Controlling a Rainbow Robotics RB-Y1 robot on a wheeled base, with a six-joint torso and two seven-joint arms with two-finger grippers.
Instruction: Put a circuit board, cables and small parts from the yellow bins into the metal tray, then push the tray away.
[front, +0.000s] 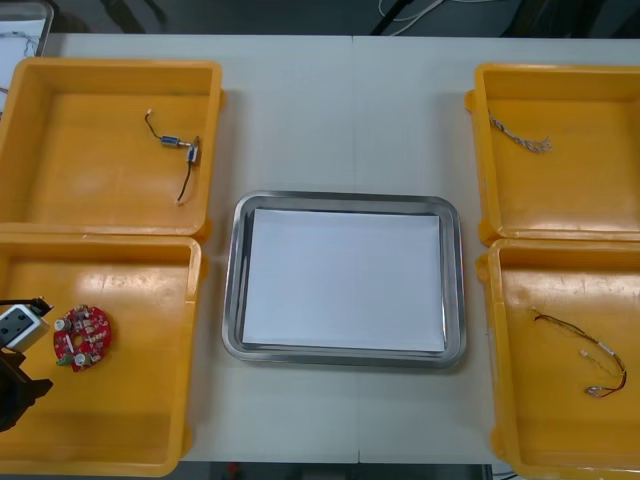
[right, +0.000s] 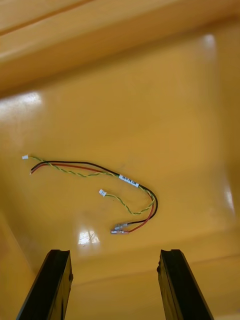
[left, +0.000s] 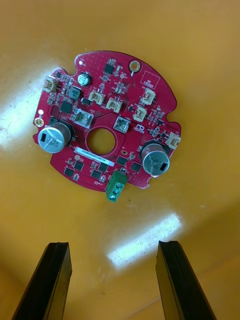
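Observation:
A round red circuit board lies on the floor of the near-left yellow bin. My left arm hangs over that bin's left end, just beside the board. In the left wrist view the board lies flat a little beyond my left gripper, which is open and holds nothing. My right gripper is open too, over the near-right bin. A red and yellow cable lies just past its fingers, and is seen again as the cable in the front view. The metal tray, white inside, sits between the bins.
A black cable with a small metal part lies in the far-left bin. In the far-right bin there is a twisted cable. Bare table stretches beyond the tray's far edge.

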